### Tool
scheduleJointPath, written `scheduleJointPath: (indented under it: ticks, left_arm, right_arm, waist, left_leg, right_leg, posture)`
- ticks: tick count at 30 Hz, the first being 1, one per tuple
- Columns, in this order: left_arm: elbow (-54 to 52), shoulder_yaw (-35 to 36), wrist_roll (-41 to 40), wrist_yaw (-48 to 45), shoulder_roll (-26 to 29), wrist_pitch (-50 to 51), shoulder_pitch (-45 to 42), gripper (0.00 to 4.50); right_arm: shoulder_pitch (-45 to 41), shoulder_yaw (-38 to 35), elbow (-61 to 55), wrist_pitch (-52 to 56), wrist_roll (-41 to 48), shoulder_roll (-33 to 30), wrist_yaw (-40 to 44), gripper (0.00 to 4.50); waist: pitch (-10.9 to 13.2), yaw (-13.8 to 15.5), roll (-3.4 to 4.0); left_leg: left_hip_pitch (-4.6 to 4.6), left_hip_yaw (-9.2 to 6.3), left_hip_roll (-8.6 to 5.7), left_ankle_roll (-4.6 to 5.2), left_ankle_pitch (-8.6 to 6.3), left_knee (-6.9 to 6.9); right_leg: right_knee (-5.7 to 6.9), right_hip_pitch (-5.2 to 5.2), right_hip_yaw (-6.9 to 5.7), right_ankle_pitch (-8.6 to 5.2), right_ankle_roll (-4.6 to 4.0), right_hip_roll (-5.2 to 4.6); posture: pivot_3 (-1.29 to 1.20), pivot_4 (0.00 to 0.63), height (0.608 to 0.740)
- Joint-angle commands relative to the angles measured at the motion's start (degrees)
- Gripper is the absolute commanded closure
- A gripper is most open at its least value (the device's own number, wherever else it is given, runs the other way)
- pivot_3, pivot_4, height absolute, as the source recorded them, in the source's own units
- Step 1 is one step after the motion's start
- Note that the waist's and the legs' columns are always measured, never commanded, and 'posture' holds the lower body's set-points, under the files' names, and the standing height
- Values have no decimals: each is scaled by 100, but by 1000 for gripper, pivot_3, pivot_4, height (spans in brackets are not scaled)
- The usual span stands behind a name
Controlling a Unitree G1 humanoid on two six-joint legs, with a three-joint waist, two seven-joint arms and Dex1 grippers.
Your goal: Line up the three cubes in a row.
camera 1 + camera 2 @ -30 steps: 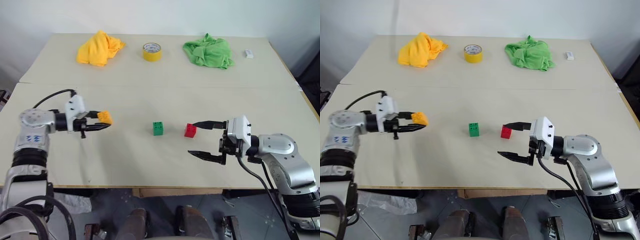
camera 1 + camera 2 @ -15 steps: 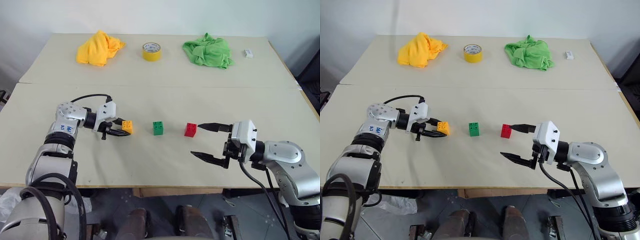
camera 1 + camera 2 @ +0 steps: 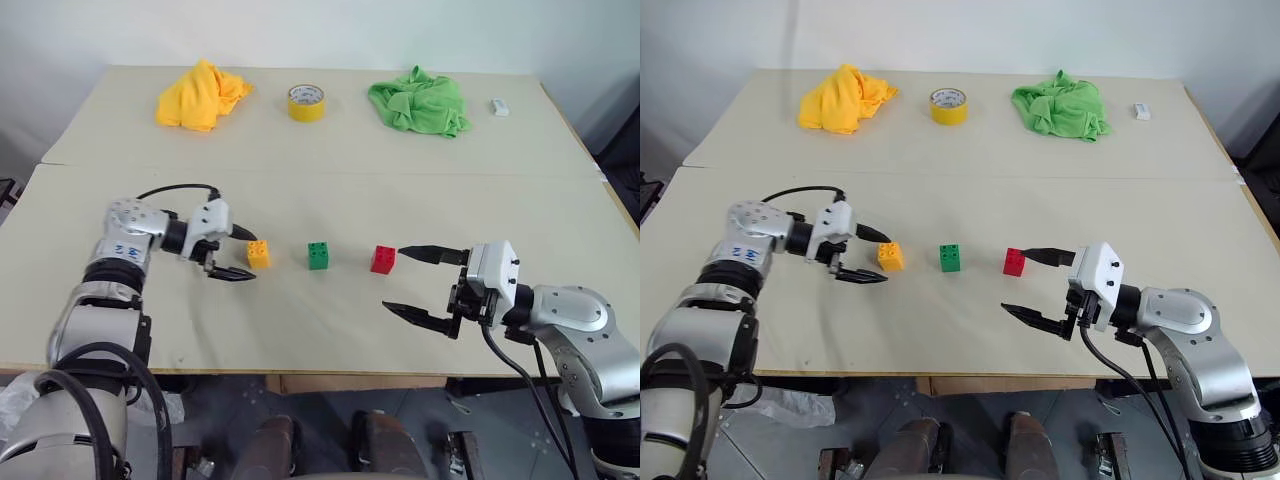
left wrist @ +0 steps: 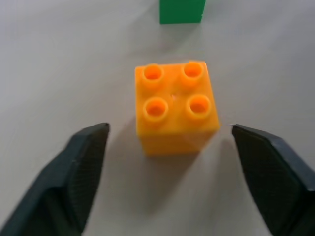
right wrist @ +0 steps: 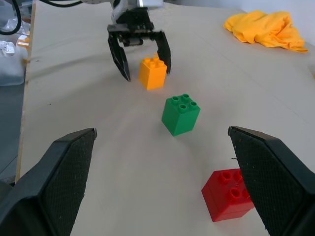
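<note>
Three cubes sit in a row on the table: orange-yellow [image 3: 258, 254], green [image 3: 318, 255] and red [image 3: 383, 259], all studs up and spaced apart. My left gripper [image 3: 249, 256] is open, its fingers [image 4: 83, 172] straddling the orange-yellow cube [image 4: 174, 108] without touching it. The green cube [image 4: 181, 11] lies just beyond. My right gripper [image 3: 393, 279] stands open just in front of the red cube [image 5: 227, 194], holding nothing. From the right wrist I also see the green cube [image 5: 180, 114], the orange-yellow cube [image 5: 152, 73] and the left gripper [image 5: 140, 46].
Along the far side lie a yellow cloth [image 3: 200, 95], a yellow tape roll [image 3: 305, 102], a green cloth [image 3: 420, 102] and a small white object [image 3: 500, 107]. A seam crosses the table [image 3: 330, 320] behind the cubes. The front edge runs close under both arms.
My left gripper carried the orange-yellow cube rightward, set it on the table left of the green cube and opened. The right gripper stayed open in about the same place.
</note>
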Motion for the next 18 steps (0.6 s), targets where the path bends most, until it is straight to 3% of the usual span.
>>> scheduleJointPath:
  ticks: [1, 6, 10, 18]
  left_arm:
    - [-760, 634, -724, -399, 618, 143, 461, 25]
    - [-1971, 1037, -1375, -526, 978, 915, 1288, 25]
    - [-2747, 1158, -1464, -182, 1212, 873, 1912, 25]
    - [-3481, 1334, -1669, 249, 1266, 1352, 2356, 25]
  right_arm:
    - [-297, -219, 551, -164, 135, -316, 542, 0]
    - [-857, -215, 1608, -812, -122, -634, 1283, 0]
    - [-1543, 40, 2518, -982, -336, -827, 1888, 0]
    - [-1782, 82, 2784, -987, -401, -815, 2087, 0]
  waist:
    - [0, -74, 1]
    - [1, -70, 2]
    - [1, -74, 3]
    - [1, -78, 3]
  left_leg:
    - [0, 0, 1, 0, 0, -1]
    - [0, -8, 3, 0, 0, 0]
    - [-10, -31, 1, 0, 0, 16]
    - [-21, -53, 1, -4, 1, 20]
  right_leg:
    - [0, -1, 3, 0, 0, -5]
    - [-1, 2, 6, 0, 0, -20]
    - [-6, 10, 31, 0, 0, -24]
    - [-11, 10, 25, 0, 0, -24]
  posture:
    - [0, 150, 740]
    - [0, 150, 740]
    - [0, 150, 740]
    - [0, 150, 740]
